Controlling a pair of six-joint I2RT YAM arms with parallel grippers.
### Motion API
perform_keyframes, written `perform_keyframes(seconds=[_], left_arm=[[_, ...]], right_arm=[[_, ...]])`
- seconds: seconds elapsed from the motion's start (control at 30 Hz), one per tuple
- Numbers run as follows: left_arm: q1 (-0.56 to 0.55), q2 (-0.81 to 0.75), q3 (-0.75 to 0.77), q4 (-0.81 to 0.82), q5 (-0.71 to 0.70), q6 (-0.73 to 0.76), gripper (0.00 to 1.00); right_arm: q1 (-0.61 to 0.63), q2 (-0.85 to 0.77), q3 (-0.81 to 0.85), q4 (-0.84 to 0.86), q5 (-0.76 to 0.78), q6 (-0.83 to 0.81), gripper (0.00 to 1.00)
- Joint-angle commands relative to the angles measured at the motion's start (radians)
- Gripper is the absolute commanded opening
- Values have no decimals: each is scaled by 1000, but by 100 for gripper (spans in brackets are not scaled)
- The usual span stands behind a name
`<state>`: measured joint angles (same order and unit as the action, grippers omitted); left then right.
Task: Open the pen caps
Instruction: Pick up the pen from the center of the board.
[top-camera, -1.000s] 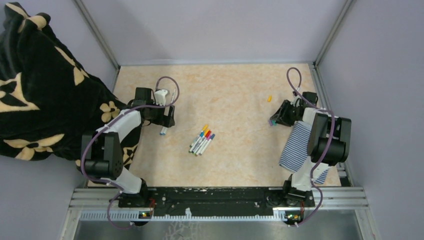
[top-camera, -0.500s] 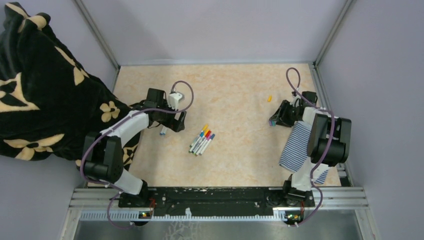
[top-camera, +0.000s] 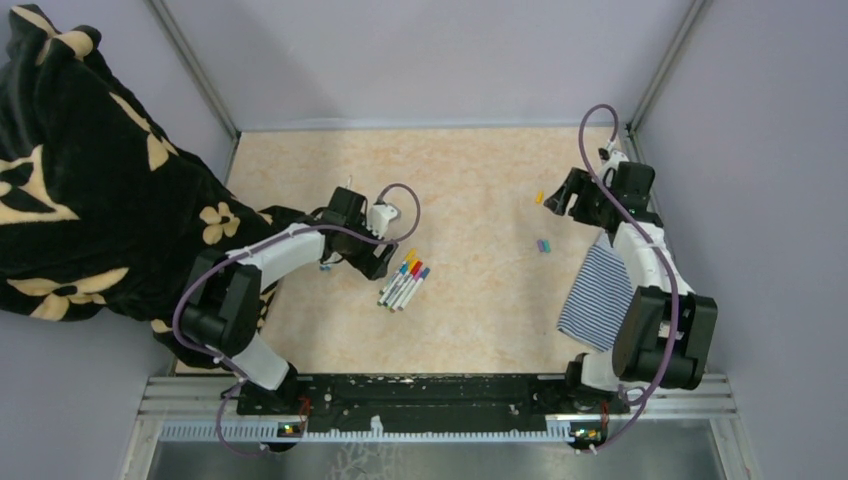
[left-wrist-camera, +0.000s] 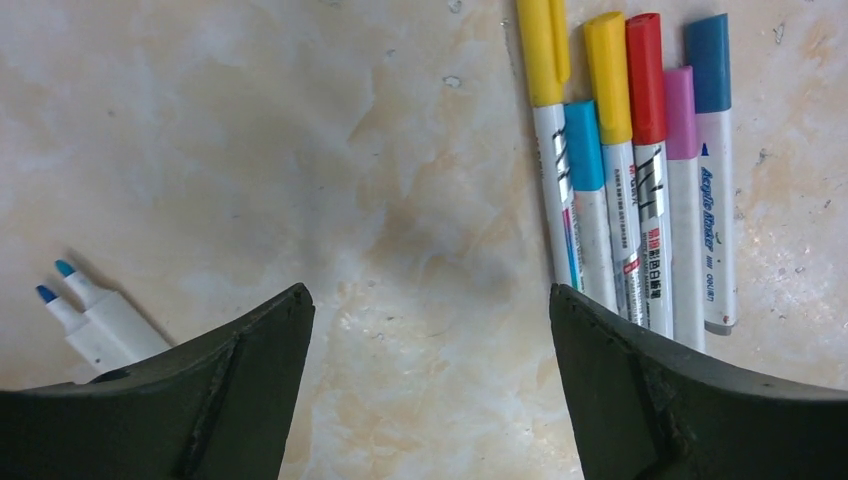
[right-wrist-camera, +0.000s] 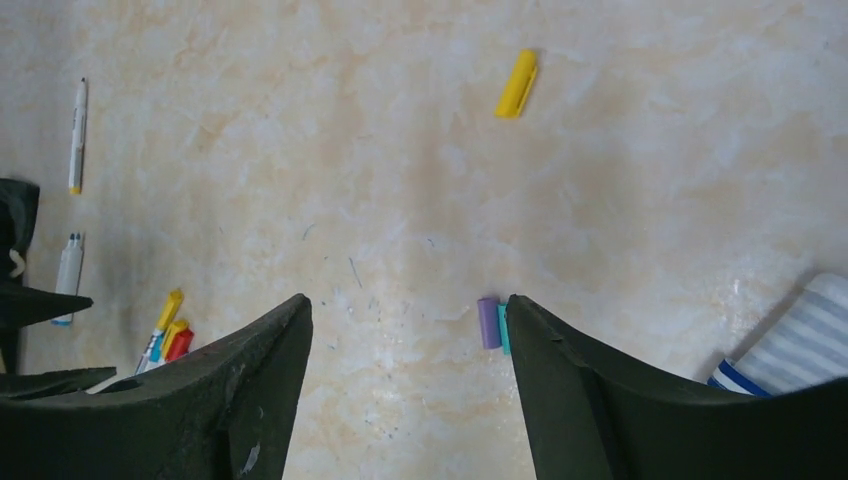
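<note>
The left gripper (left-wrist-camera: 430, 300) is holding its jaws wide apart with nothing between them, hovering just left of the row of capped pens (left-wrist-camera: 630, 170), having travelled there from the two uncapped pens (left-wrist-camera: 95, 315) farther left of that row. The right gripper (right-wrist-camera: 410, 305) is spreading open and is empty too. The purple cap (right-wrist-camera: 488, 322) and teal cap (right-wrist-camera: 503, 330), at its tips a second ago, are now lying touching, well right of the row, with the yellow cap (right-wrist-camera: 517, 83) beyond them and the striped cloth (right-wrist-camera: 800, 345) farther right.
</note>
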<state>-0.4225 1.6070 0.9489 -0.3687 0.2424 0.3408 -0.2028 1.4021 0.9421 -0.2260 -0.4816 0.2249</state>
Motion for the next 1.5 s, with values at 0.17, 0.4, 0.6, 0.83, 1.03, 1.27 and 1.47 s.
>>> perform_keyframes(seconds=[0.17, 0.4, 0.6, 0.83, 1.03, 1.27, 1.47], left_arm=[[-91, 61, 31, -10, -78, 3, 90], [-101, 84, 34, 12, -123, -11, 85], [-105, 102, 32, 28, -176, -19, 73], [-107, 135, 28, 38, -214, -25, 54], [-107, 143, 24, 42, -217, -25, 30], [-108, 142, 21, 51, -233, -25, 0], [-108, 112, 4, 82, -242, -5, 0]], right_arm=[[111, -90, 87, 34, 45, -10, 72], [132, -75, 117, 28, 18, 24, 72], [153, -74, 102, 45, 18, 30, 72], [159, -77, 73, 80, 24, 38, 72], [160, -67, 45, 103, 19, 36, 72], [171, -41, 39, 108, -50, 37, 72], [204, -32, 39, 114, -118, 24, 72]])
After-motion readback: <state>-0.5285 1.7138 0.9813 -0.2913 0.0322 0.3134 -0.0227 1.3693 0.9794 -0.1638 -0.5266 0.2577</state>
